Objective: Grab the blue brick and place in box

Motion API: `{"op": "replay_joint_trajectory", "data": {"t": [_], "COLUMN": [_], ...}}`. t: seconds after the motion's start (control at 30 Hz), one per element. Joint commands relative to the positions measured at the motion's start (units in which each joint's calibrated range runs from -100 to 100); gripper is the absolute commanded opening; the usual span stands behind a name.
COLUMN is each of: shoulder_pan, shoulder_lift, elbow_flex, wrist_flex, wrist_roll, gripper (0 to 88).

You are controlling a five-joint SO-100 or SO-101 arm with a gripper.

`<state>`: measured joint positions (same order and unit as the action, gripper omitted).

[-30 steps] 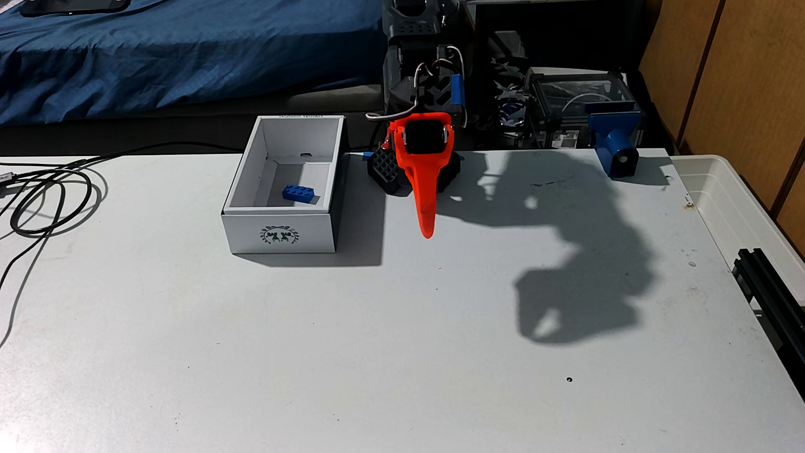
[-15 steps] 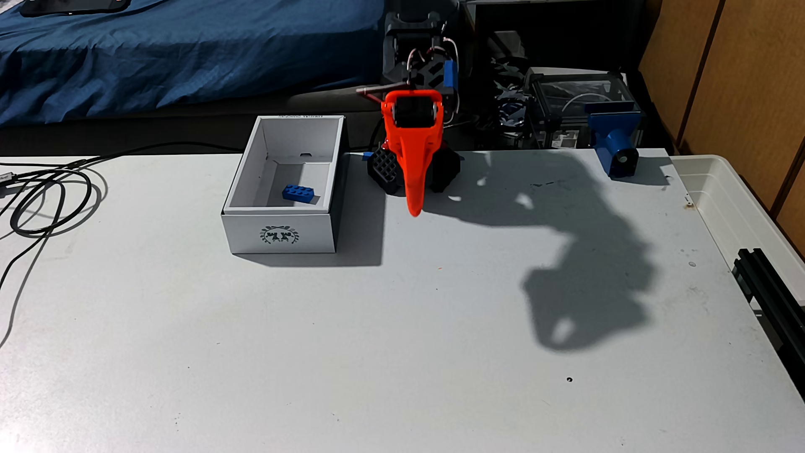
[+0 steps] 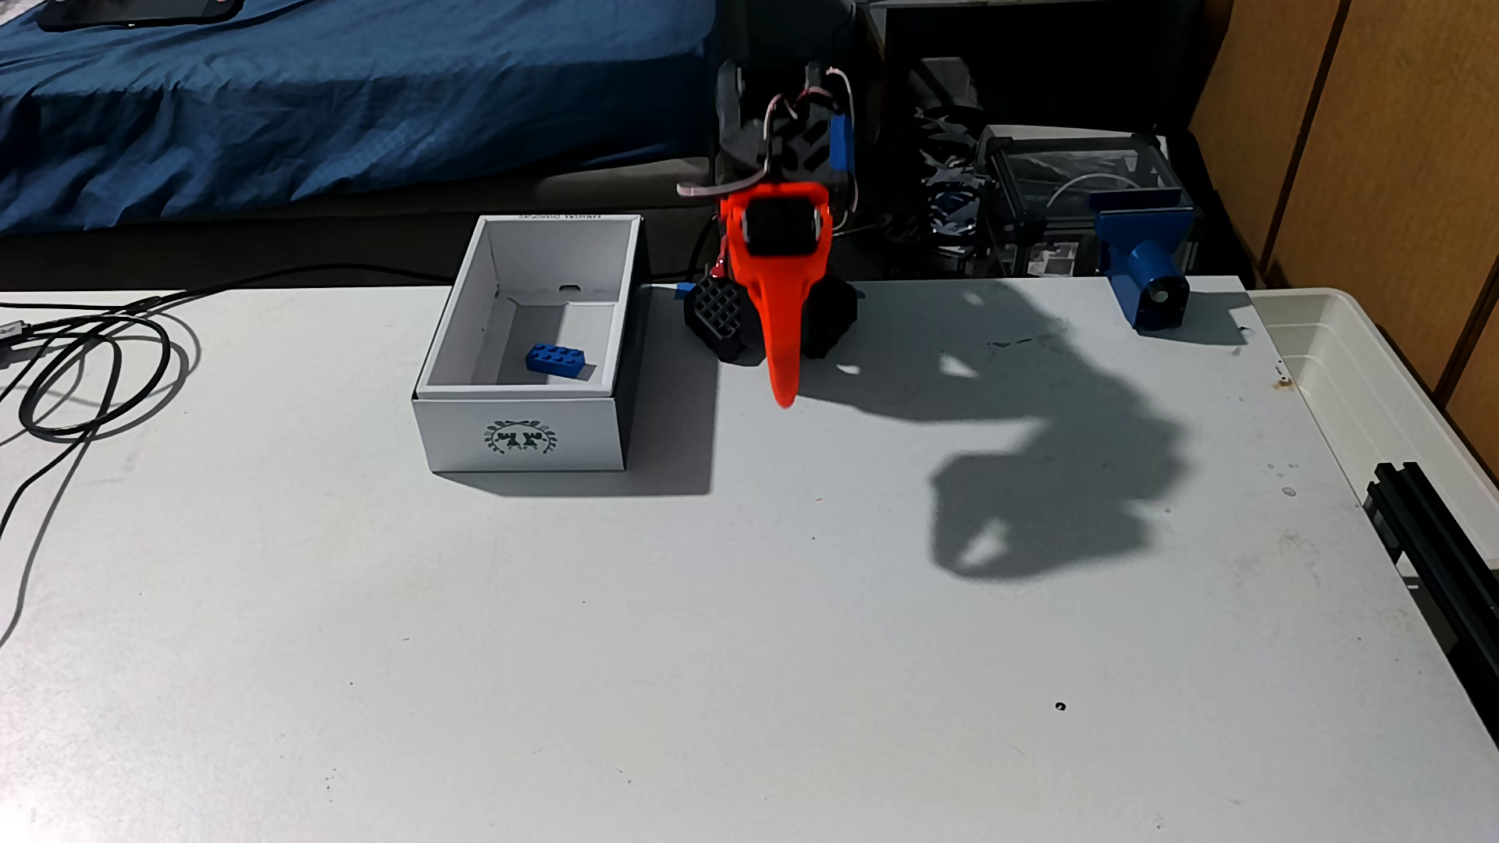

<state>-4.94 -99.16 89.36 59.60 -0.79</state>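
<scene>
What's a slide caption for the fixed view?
Blue brick lies inside the white box; orange gripper hangs empty beside it.

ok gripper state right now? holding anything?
Gripper: looks shut, orange fingers together in one point, holding nothing. The blue brick lies in the box.

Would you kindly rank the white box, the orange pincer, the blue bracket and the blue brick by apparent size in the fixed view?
1. The box.
2. The pincer.
3. The blue bracket, farther back, so its rank is unsure.
4. The blue brick.
</scene>
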Motion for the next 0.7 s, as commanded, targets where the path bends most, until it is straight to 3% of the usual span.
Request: {"op": "replay_joint_trajectory", "data": {"t": [0.0,0.27,0.67], "shoulder_pan": [-0.40,0.04,-0.26], "shoulder_lift": [-0.59,-0.51,-0.42], "elbow_flex": [1.94,10.20,10.11], "wrist_flex": [-0.53,-10.87,-10.61], "wrist_roll": [0.39,0.34,0.29], "gripper": [0.8,0.8,0.9]}}
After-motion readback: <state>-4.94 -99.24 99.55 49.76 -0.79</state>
